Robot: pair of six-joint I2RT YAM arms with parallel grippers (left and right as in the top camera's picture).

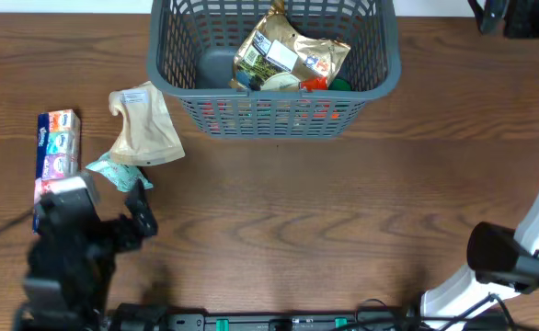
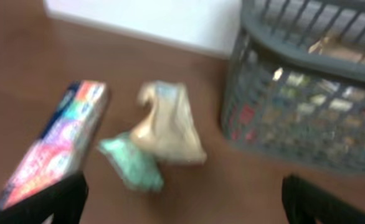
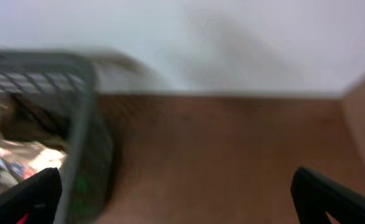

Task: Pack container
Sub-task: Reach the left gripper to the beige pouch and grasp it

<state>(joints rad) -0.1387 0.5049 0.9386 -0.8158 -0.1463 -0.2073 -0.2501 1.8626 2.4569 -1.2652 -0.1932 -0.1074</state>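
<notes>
At the far middle of the tabletop (image 1: pixel 325 211) stands the basket (image 1: pixel 279 115), upright, its open top facing the overhead camera. Inside it lie a gold snack bag (image 1: pixel 283 55) and, against the near wall, a red item (image 1: pixel 314 83) and a green item (image 1: pixel 340 85); what these two are cannot be told. The left part of the basket floor shows bare.

Three things lie outside, to the left of the basket: a beige pouch (image 1: pixel 145 129) just off its near-left corner, a small teal packet (image 1: pixel 115 170) touching the pouch's lower edge, and a colourful tissue pack (image 1: pixel 56 147) further left, apart from both.

The left fingers (image 2: pixel 52 202) are spread wide with nothing between them; they hover near the teal packet and face the three loose things. The right fingers (image 3: pixel 332 196) are likewise spread and empty, high up and well to the right of the basket.

Judged from this layout, packing is partly done: some goods are in and three are yet to go in, with room for them on the bare floor. The left arm appears best placed to take the teal packet or the pouch first. Since these two touch, lifting one may shift the other.
</notes>
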